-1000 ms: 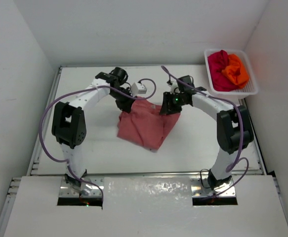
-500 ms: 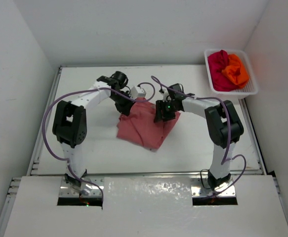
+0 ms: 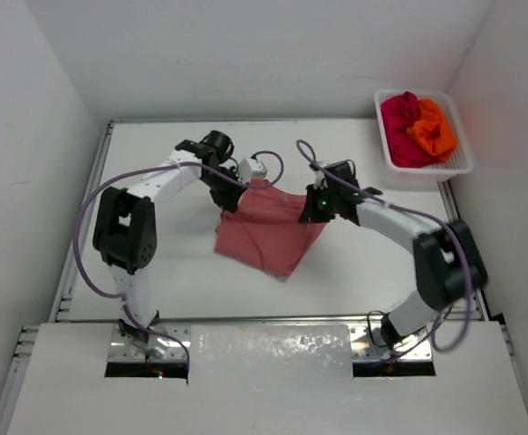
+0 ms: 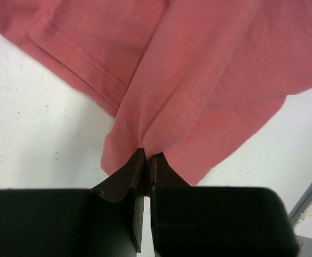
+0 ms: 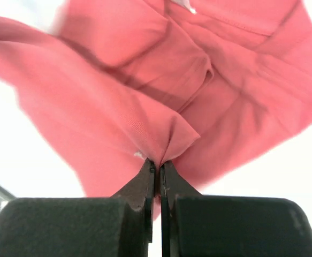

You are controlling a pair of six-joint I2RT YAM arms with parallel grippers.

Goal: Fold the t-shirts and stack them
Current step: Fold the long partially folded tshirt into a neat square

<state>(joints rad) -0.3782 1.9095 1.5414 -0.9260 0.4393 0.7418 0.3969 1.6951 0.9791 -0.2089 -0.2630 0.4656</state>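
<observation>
The salmon-pink t-shirt [image 3: 268, 231] lies bunched at the middle of the table, its far edge lifted between both arms. My left gripper [image 3: 234, 201] is shut on a fold of its far left edge [image 4: 161, 134]. My right gripper [image 3: 313, 210] is shut on a fold of its far right edge [image 5: 172, 142]. In both wrist views the cloth is pinched between the closed fingertips and hangs away from them. The crimson t-shirt [image 3: 399, 127] and the orange t-shirt [image 3: 431, 130] lie crumpled in the white basket [image 3: 463, 166] at the far right.
The basket stands against the right wall past the table's far right corner. Purple cables loop over both arms. A small white block [image 3: 253, 164] on the left arm sits just behind the shirt. White walls enclose the table on three sides.
My right gripper swung left over the shirt, then back right and slightly toward the front, and has just closed on the shirt's right edge. The left gripper has hardly moved.
</observation>
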